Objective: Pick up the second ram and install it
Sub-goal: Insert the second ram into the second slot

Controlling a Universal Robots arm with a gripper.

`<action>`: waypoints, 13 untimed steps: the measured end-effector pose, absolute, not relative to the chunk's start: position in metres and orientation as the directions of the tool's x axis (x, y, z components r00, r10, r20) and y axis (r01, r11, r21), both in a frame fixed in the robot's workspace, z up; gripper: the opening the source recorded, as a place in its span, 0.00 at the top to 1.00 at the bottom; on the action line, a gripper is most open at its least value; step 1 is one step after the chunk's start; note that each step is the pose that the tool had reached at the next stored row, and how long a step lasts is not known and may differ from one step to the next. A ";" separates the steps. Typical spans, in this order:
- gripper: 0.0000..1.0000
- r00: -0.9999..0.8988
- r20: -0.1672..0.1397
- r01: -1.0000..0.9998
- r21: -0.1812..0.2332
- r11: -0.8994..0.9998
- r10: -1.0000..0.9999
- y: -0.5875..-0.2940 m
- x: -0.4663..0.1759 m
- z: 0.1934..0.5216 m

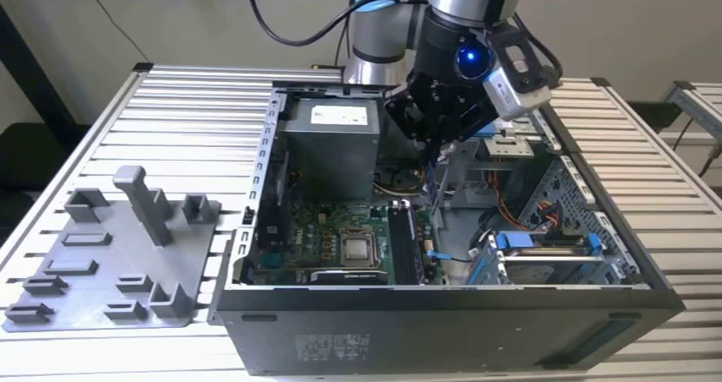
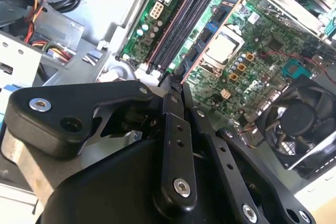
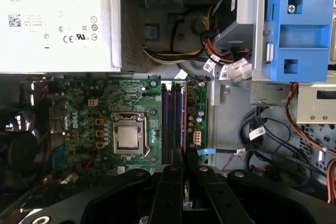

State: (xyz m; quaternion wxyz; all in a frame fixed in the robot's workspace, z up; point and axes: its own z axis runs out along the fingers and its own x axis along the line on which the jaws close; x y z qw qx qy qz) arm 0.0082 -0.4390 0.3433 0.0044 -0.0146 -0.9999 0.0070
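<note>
Open desktop computer case [image 1: 451, 314] of dark sheet metal lay on a ribbed aluminium table [image 1: 192, 103]; beside it, toward the exterior view's left, sat a matte grey plastic fixture tray [image 1: 101, 264] with upright posts and small blocks. Inside the case lay a green motherboard [image 3: 79, 103] with glossy solder points, a square silver processor [image 3: 128, 139] in its metal socket frame, and long black parallel memory slots [image 3: 173, 121]. A boxy grey power supply [image 3: 58, 22] with a white label, a round black cooling fan [image 2: 302, 121], blue plastic drive clips [image 3: 302, 24] and bundled orange, yellow and black wires [image 3: 310, 145] surrounded the board.

The gripper [image 3: 184, 169], built of black matte linkages with silver screws, hung over the slots. Its two narrow fingers [image 2: 173, 124] stood nearly together, pinching a slim, flat dark strip between their tips: the second ram [image 2: 175, 81], held edge-on above the far end of the memory slots, aligned with their long axis. In the exterior view the ram [image 1: 434, 192] appeared as a thin vertical sliver below the gripper.

Most of the ram's face was hidden by the fingers; its lower edge hung clear of the slots.
</note>
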 end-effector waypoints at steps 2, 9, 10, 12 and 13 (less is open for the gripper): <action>0.86 -1.000 0.009 0.029 -0.014 0.999 0.029 -0.439 0.008 0.342; 0.86 -1.000 0.009 0.029 -0.014 0.999 0.029 -0.439 0.008 0.339; 0.86 -1.000 0.009 0.029 -0.014 0.999 0.029 -0.439 0.008 0.338; 0.86 -1.000 0.009 0.029 -0.014 0.999 0.029 -0.439 0.008 0.337; 0.86 -1.000 0.008 0.029 -0.014 0.999 0.029 -0.439 0.008 0.336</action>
